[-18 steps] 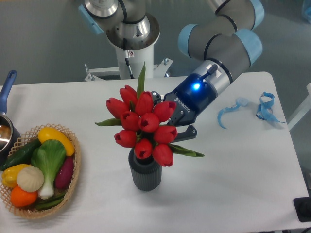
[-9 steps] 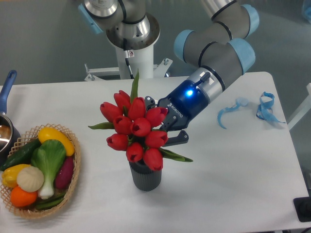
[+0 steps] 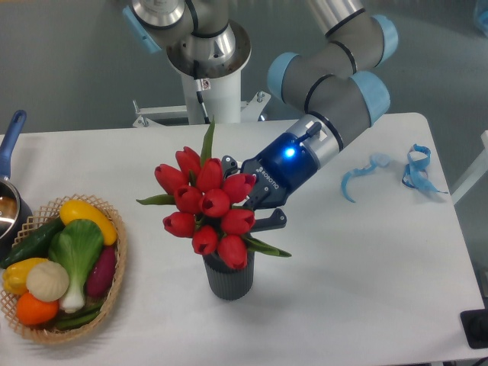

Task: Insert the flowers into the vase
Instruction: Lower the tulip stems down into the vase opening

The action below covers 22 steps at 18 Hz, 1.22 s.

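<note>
The camera view is filled largely by a white table (image 3: 366, 282), behind which a white robot pedestal (image 3: 207, 91) is mounted. The arm (image 3: 335, 84) is brought down from the upper right, grey with pale blue joint caps, and a blue light is lit on its wrist. The gripper (image 3: 248, 200) is reached leftward and downward into the back of the flowers (image 3: 207, 207); one dark finger (image 3: 267, 223) is seen emerging just right of the lowest blooms. The jaws are mostly hidden by the tulip heads, but they appear clenched on the bouquet stems, the bunch being carried by them.

The flowers are held near the table's middle, directly over the vase (image 3: 228, 277). The long axis of the bunch is tilted: the red heads are pointed up and toward the left, one long green leaf is raised to the upper edge of the bunch, and the stem end is directed down to the right into or just at the vase mouth. The lowest blooms are overlapped with the vase rim, so how far the stems are sunk inside cannot be told. The vase is stood upright, dark grey and ribbed.

At the left edge a woven basket (image 3: 114, 293) of vegetables is placed, with a pot's blue handle (image 3: 11, 141) seen above it. Near the far right, blue ribbon scraps (image 3: 415, 169) are laid on the table
</note>
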### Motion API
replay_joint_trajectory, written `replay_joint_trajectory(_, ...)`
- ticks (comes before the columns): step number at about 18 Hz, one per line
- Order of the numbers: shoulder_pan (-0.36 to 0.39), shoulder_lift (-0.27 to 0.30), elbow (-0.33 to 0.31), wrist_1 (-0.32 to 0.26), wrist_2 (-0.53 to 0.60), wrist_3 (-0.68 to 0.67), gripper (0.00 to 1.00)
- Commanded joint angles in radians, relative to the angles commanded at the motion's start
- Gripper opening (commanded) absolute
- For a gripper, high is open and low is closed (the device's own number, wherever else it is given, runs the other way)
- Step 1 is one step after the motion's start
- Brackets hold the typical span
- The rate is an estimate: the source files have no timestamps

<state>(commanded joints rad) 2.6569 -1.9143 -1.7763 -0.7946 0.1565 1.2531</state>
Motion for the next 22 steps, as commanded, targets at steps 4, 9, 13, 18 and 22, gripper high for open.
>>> replay_joint_trajectory(4,0.009,-0.009,-0.032,0.0,0.002,0.006,0.2)
replay_joint_trajectory(9,0.015,-0.044,-0.066,0.002,0.002,0.069,0.23)
replay_joint_trajectory(13,0.031,-0.063,-0.075,0.0,0.002,0.13,0.33)
replay_joint_trajectory(18,0.051,-0.068,-0.103,0.0,0.003,0.221,0.52)
replay_joint_trajectory(22,0.055,-0.066,-0.115,0.0,0.011,0.227,0.78)
